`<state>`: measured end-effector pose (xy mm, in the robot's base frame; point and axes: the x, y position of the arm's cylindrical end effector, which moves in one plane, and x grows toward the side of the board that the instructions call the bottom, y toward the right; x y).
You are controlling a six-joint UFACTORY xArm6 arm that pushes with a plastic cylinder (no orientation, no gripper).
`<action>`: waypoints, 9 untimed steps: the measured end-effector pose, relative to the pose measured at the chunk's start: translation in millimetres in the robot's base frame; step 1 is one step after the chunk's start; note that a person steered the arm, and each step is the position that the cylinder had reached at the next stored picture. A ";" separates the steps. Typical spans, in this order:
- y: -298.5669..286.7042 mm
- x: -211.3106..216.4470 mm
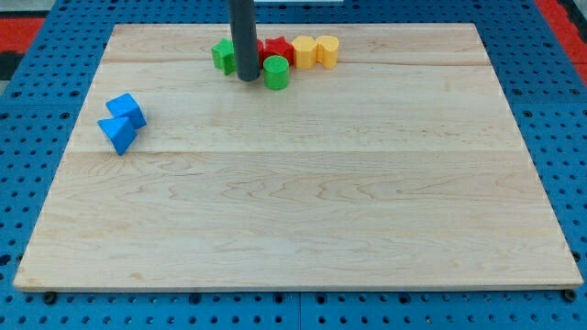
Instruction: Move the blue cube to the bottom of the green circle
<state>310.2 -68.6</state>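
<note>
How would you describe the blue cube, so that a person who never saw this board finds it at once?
Start at the wooden board and go to its edge at the view's left, far from the cluster of blocks near my tip. Two blue blocks touch there. The blue cube is the upper one, boxy, while the blue triangle below it is wedge-shaped.

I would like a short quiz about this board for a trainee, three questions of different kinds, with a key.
1. True or false: my tip touches the blue cube.
2. Which block lies just to the view's right of my tip? A) green circle B) a yellow block C) blue triangle
3. Fill in: the blue cube sits at the board's view-____ side.

Key: 1. False; the tip is at the view's top among the green, red and yellow blocks, far from the cube. 2. A. 3. left.
</note>
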 end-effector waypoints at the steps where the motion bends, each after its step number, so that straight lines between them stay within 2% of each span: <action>1: -4.6 10.7; 3: -58.6 10.8; 6: -188.3 1.0; 9: -205.7 72.8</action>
<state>383.1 -274.3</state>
